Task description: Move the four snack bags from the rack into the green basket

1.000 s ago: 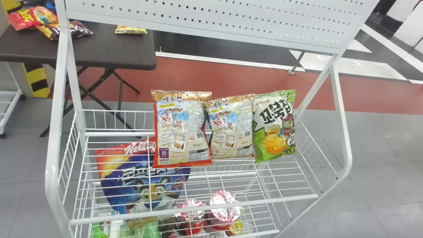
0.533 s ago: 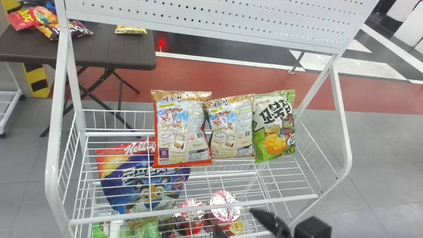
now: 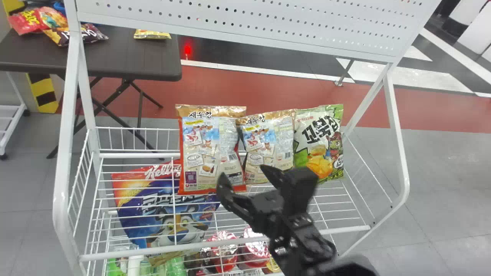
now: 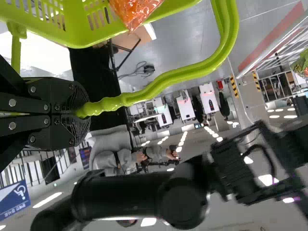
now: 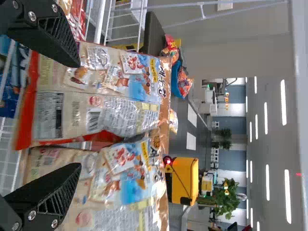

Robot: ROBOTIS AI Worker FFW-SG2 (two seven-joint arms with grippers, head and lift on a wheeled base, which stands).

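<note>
Pick step: right gripper (image 5: 79,115) spread open before two gold-topped snack bags (image 3: 211,149), upright on rack (image 3: 60,199) beside green chip bag (image 3: 316,132). Left gripper (image 4: 86,109) clamps green basket (image 4: 77,36) by handle (image 4: 161,82). Next, probably: straddle one, pinch it, lift clear.

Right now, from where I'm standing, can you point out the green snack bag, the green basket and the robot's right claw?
Green snack bag (image 3: 311,132): head view, upper part of its front.
Green basket (image 4: 72,30): left wrist view, on its wall.
Right gripper (image 3: 241,171): head view, midway between its fingertips.
</note>
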